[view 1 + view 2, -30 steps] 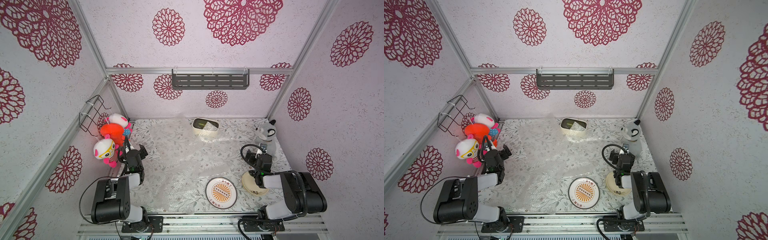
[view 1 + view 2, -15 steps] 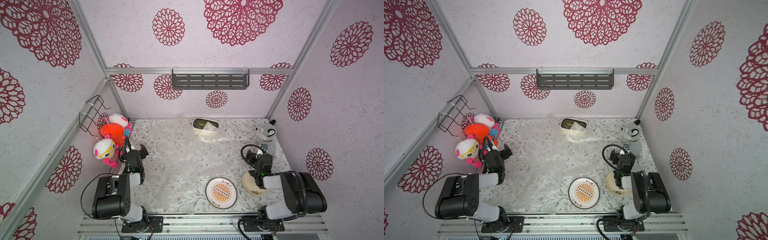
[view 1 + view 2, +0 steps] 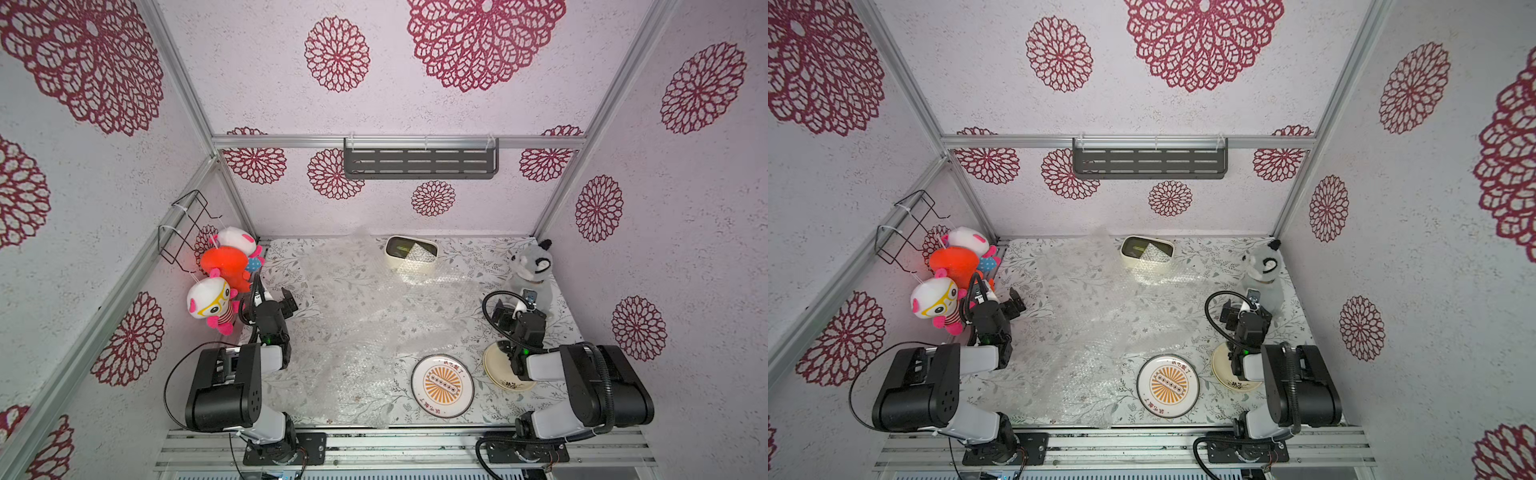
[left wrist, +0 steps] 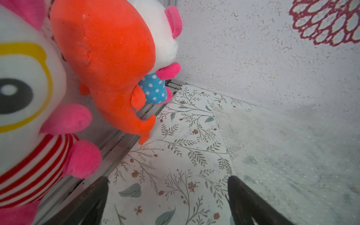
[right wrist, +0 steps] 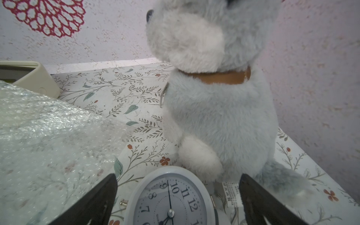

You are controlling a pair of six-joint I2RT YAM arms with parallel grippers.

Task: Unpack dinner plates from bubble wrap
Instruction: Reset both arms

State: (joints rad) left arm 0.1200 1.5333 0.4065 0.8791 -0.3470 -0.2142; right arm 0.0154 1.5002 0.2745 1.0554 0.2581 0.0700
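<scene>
- The left gripper (image 4: 168, 177) had its jaws wide apart with nothing between them. Only bare flowered table (image 4: 175, 148) showed under them, at the lower middle of the wrist view.
- The right gripper (image 5: 178, 175) was spread wide too and gripped nothing. A white clock (image 5: 171, 200) sat low between the jaws, and I could not tell whether it touched them.
- Plush toys (image 4: 109, 58) filled the upper left of the left wrist frame, and a grey plush dog (image 5: 214, 116) stood right behind the clock.
- The bubble wrap (image 3: 353, 332) lay spread and fairly flat across the middle of a top view, with one corner draped on the box (image 3: 411, 249) at upper centre.
- The sunburst plate (image 3: 442, 386) sat bare, lower right of centre, just beside the wrap's edge. The cream plates (image 3: 496, 368) lay to its right, uncovered and partly hidden under the right arm.
- My read was that the unwrapping looked finished, with both arms parked clear.
- The next move, if any, was to check the sheet for a hidden plate, though no bulge showed. That called for pinching a wrap edge and lifting it gently, away from the plates.
</scene>
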